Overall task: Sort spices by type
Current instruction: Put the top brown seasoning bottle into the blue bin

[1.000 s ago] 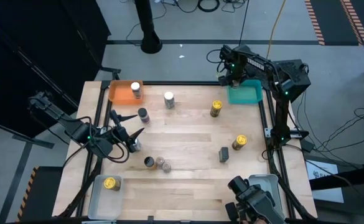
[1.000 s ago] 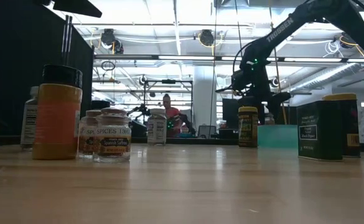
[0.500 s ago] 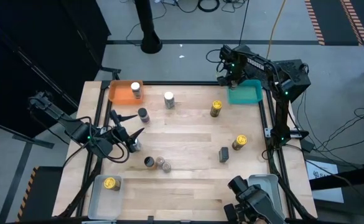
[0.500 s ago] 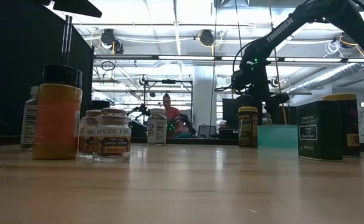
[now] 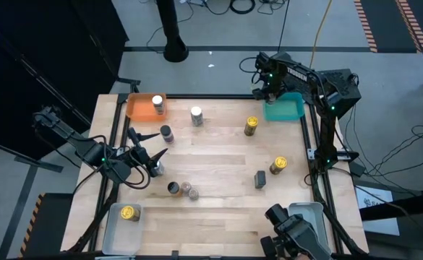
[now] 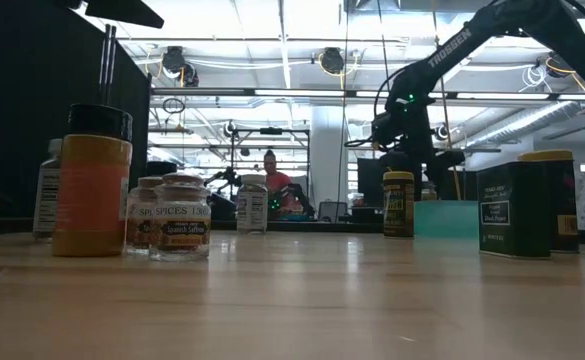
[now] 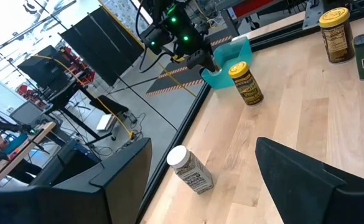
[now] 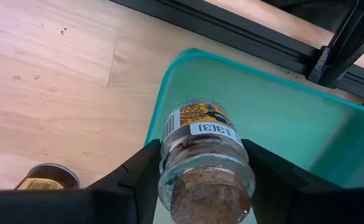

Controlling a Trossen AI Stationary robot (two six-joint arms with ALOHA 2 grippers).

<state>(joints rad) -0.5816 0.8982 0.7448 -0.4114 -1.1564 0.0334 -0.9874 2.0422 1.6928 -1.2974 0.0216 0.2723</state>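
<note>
My right gripper (image 5: pixel 268 92) hangs over the far-left corner of the teal tray (image 5: pixel 292 110) at the table's far right, shut on a clear glass spice jar (image 8: pixel 205 163) with a brown lid. My left gripper (image 5: pixel 147 145) waits open at the table's left, holding nothing. Other spice jars stand upright on the wood. These are a white-topped jar (image 5: pixel 197 115), a dark one (image 5: pixel 167 133), two yellow ones (image 5: pixel 251 126) (image 5: pixel 278 165), and a pair (image 5: pixel 182 190) near the front. One more white-topped jar (image 5: pixel 157 105) stands in the orange tray (image 5: pixel 139 108). My right gripper pinches the jar's glass sides just below the lid (image 8: pixel 169 163) between its two fingers (image 8: pixel 138 180). The fingers come from above and point down. The jar stays nearly upright, lid up, over the teal tray's corner (image 8: pixel 169 81). Its bottom is hidden by the jar itself.
A dark rectangular tin (image 5: pixel 260 179) stands right of centre. A clear tray (image 5: pixel 124 225) at the near left holds a yellow-lidded jar (image 5: pixel 129 213), and another clear tray (image 5: pixel 314 211) sits at the near right. One jar (image 5: pixel 157 169) stands close by my left gripper.
</note>
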